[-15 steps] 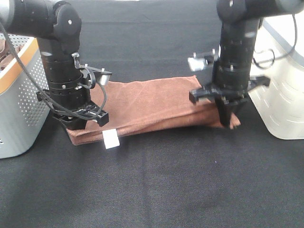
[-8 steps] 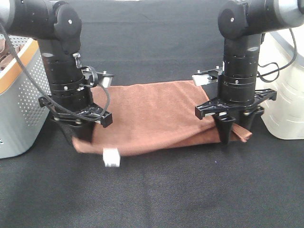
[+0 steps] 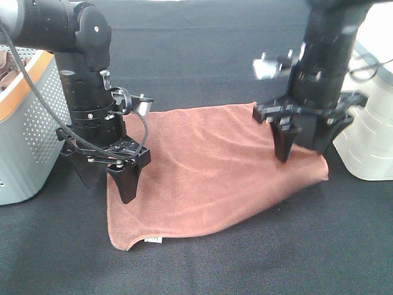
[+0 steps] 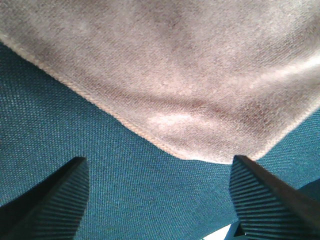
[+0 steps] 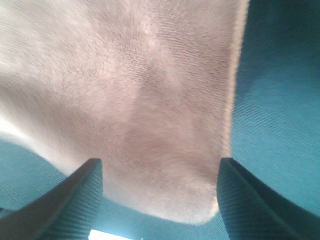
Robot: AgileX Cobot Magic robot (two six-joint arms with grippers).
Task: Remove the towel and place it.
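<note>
The reddish-brown towel (image 3: pixel 209 172) lies only partly spread on the black table, its right front part still folded under and its small white label (image 3: pixel 153 239) at the front edge. My left gripper (image 3: pixel 107 178) is open and empty, just above the towel's left edge. My right gripper (image 3: pixel 304 141) is open and empty, above the towel's right side. The left wrist view shows a towel corner (image 4: pixel 175 75) on the cloth-covered table beyond the open left gripper (image 4: pixel 160 200). The right wrist view shows the towel (image 5: pixel 140 100) beyond the open right gripper (image 5: pixel 160 200). Neither gripper touches the towel.
A grey perforated basket with an orange rim (image 3: pixel 24 141) stands at the left, with a brownish cloth (image 3: pixel 6 61) partly seen inside. A white container (image 3: pixel 374 141) stands at the right, close to my right arm. The black table (image 3: pixel 245 264) extends in front of the towel.
The towel was folded, with both grippers shut on its front edge. They drew that edge toward the front, partly unfolding it, then let go and opened.
</note>
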